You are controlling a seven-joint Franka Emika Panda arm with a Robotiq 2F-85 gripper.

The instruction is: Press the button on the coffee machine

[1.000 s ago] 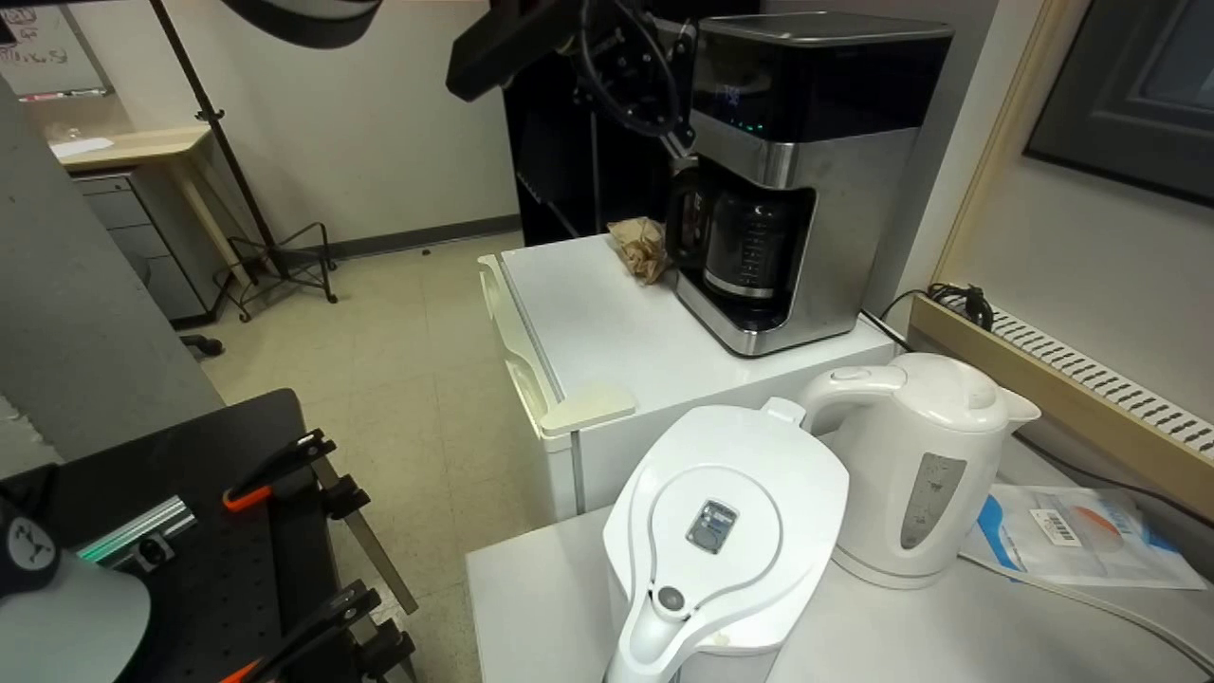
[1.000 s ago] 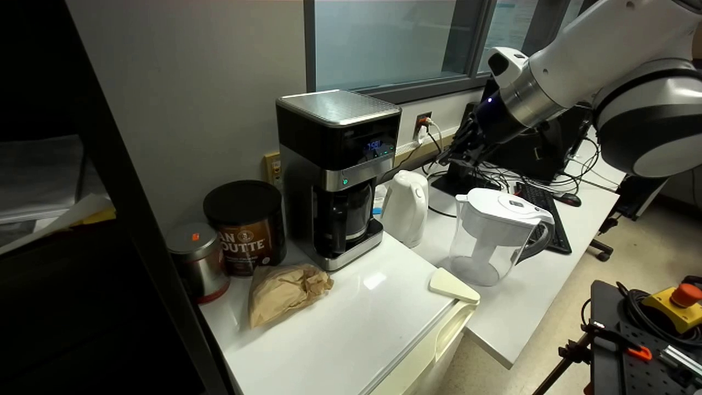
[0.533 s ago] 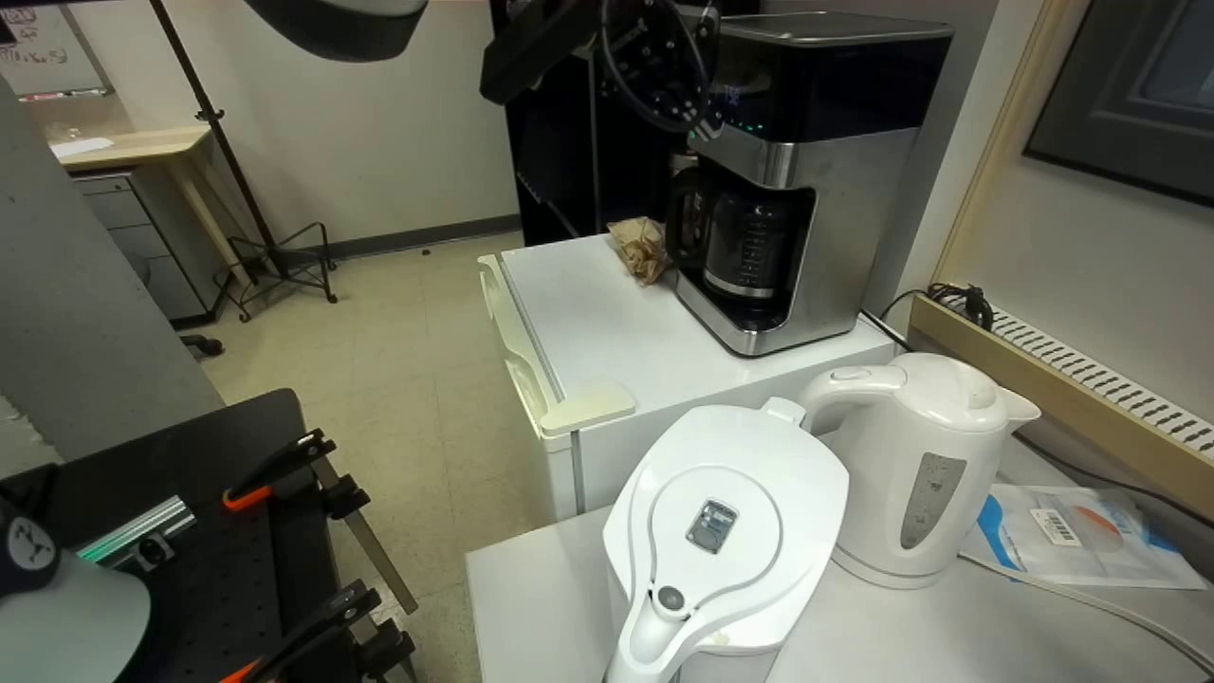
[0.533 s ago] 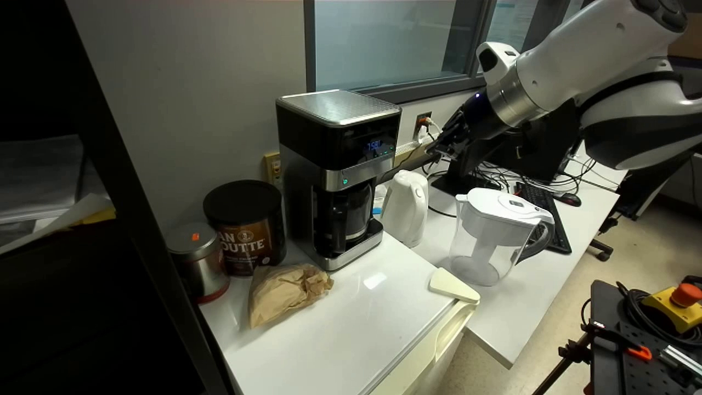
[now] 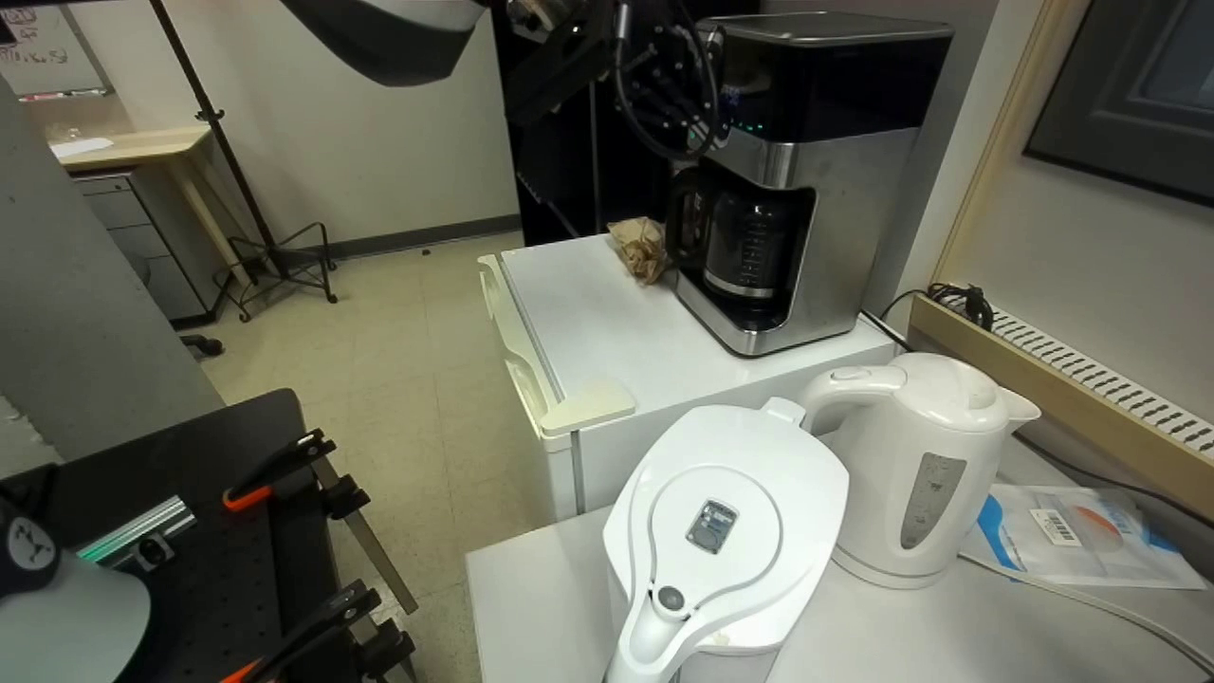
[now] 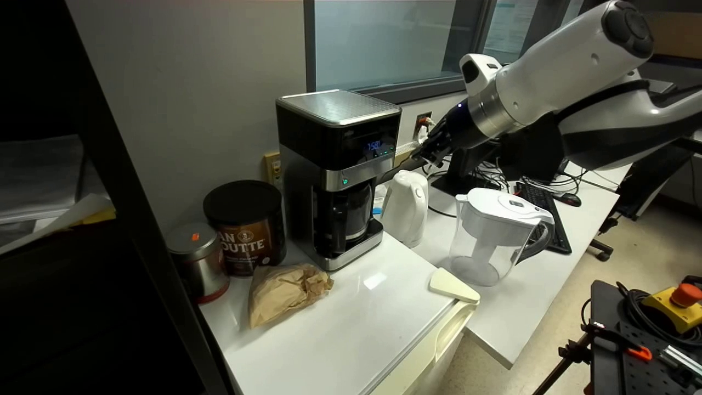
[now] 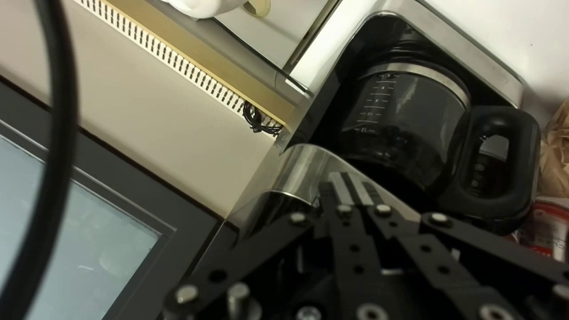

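Observation:
The coffee machine (image 6: 329, 140) stands upright on a white fridge top; it also shows in an exterior view (image 5: 844, 218). Its silver front band carries a green-lit button (image 6: 345, 181) below a blue clock display (image 6: 373, 146). The dark glass carafe (image 7: 400, 111) sits inside. My gripper (image 6: 426, 158) is in the air, to the right of the machine and apart from it in this view. In an exterior view the gripper (image 5: 709, 138) overlaps the machine's front edge. In the wrist view the fingertips (image 7: 351, 189) are together, empty, before the silver band; the button is hidden there.
A white kettle (image 6: 405, 208) and a white filter jug (image 6: 482, 236) stand on the adjoining table. A brown paper bag (image 6: 288, 291), a coffee tin (image 6: 247, 230) and a metal canister (image 6: 197, 258) stand by the machine. A loose cable (image 7: 58, 133) hangs beside the gripper.
The arm has moved toward the coffee machine: leftward and slightly down in one exterior view, rightward in the opposite-facing view. The gripper looks unchanged. The coffee machine and other objects have not moved.

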